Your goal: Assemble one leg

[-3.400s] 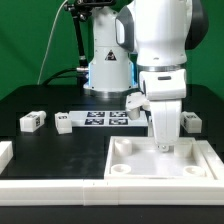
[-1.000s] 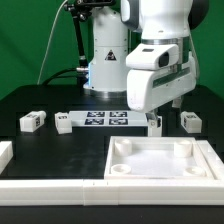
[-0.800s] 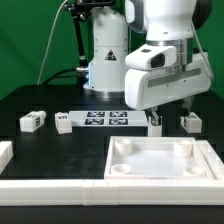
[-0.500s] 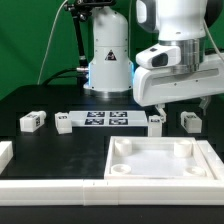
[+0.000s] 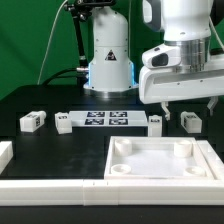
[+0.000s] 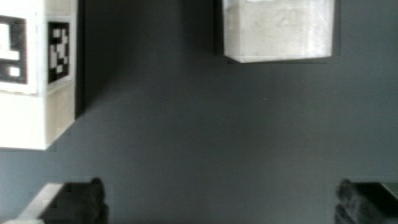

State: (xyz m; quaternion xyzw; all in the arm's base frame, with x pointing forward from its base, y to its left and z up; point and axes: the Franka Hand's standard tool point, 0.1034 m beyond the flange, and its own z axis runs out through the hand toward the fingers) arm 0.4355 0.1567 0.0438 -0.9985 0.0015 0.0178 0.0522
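Several small white legs with marker tags lie on the black table: two at the exterior view's left [image 5: 32, 121] [image 5: 63, 124], one in the middle [image 5: 155, 122] and one at the right [image 5: 190, 121]. My gripper [image 5: 188, 105] hangs open and empty just above the right leg. In the wrist view the open gripper [image 6: 221, 205] shows dark fingertips [image 6: 71, 200] wide apart over bare table. One leg [image 6: 279, 30] lies ahead of them and another tagged leg [image 6: 36, 75] stands off to the side. Nothing is between the jaws.
The large white square panel [image 5: 160, 170] with corner sockets lies at the front. The marker board [image 5: 107, 119] lies between the legs. A white rim runs along the front [image 5: 50, 190] and left [image 5: 5, 152]. The robot base [image 5: 108, 60] stands behind.
My gripper has lifted from the white panel's far edge and moved to the exterior view's right, ending above the right leg. The legs and panel have not moved.
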